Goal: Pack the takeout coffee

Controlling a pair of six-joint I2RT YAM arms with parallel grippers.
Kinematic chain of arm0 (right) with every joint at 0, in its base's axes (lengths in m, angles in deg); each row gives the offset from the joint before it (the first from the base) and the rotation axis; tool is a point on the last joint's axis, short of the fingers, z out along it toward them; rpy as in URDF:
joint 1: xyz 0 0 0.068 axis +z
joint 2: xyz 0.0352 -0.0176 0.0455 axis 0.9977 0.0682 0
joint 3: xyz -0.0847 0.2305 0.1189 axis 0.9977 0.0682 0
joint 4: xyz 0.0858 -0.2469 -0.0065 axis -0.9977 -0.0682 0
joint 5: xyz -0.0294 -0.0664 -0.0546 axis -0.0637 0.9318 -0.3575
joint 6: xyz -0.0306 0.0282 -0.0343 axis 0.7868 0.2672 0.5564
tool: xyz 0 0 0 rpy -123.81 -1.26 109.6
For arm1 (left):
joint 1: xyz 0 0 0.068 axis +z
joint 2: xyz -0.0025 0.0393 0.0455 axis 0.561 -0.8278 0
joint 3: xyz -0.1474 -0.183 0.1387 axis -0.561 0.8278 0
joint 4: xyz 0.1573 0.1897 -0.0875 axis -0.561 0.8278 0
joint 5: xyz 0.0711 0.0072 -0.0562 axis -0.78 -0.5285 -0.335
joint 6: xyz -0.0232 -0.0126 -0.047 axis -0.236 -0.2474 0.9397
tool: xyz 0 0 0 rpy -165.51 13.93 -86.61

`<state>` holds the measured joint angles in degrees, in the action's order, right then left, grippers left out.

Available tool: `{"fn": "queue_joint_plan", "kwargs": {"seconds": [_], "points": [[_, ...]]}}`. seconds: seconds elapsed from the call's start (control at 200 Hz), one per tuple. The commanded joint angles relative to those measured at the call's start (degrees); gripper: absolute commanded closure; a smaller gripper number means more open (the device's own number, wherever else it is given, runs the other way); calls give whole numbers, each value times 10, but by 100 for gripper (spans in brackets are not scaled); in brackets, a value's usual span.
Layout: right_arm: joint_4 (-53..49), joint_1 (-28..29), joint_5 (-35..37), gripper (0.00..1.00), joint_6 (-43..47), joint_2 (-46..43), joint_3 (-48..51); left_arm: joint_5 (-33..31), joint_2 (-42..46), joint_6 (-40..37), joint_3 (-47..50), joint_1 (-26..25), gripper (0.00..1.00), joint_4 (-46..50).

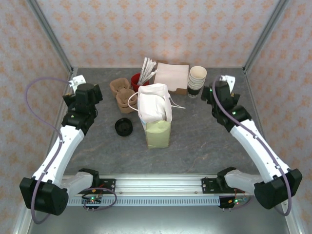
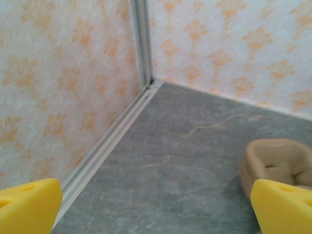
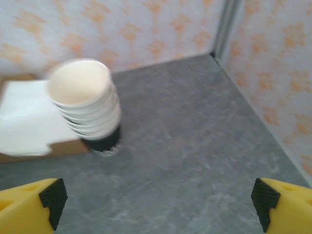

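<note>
Overhead, bag (image 1: 158, 132); right-wrist, seemingly stacked cups (image 3: 87, 100).

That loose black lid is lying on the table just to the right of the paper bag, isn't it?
Not quite. The black lid lies on the table to the left of the paper bag, not the right. The top view shows it.

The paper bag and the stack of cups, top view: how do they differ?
The paper bag is pale green with a white top; the stack of cups is cream with a dark cup lowest. The bag stands mid-table, the stack at the back right. The bag is larger. Both stand upright.
</note>
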<state>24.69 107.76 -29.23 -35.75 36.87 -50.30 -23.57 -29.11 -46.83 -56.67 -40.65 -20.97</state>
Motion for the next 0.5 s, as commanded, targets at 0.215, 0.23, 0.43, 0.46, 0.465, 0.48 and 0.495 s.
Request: {"fn": "queue_joint_plan", "kwargs": {"seconds": [0.215, 0.23, 0.43, 0.46, 0.465, 0.48, 0.495], "points": [[412, -52, 15, 1, 53, -68, 332, -49, 46, 28, 242, 35, 0, -188], [422, -57, 10, 0, 49, -67, 343, -54, 49, 36, 252, 36, 0, -195], [468, -96, -21, 1, 57, -39, 374, 2, 66, -17, 372, 36, 0, -315], [471, -99, -29, 1, 64, -31, 372, 1, 68, -15, 384, 36, 0, -319], [471, -99, -29, 1, 65, -29, 372, 1, 68, -16, 386, 36, 0, -320], [470, -99, -29, 1, 70, -25, 371, 2, 71, -17, 389, 37, 0, -326], [468, -99, -29, 1, 73, -20, 369, 6, 75, -17, 389, 38, 0, -323]]}}
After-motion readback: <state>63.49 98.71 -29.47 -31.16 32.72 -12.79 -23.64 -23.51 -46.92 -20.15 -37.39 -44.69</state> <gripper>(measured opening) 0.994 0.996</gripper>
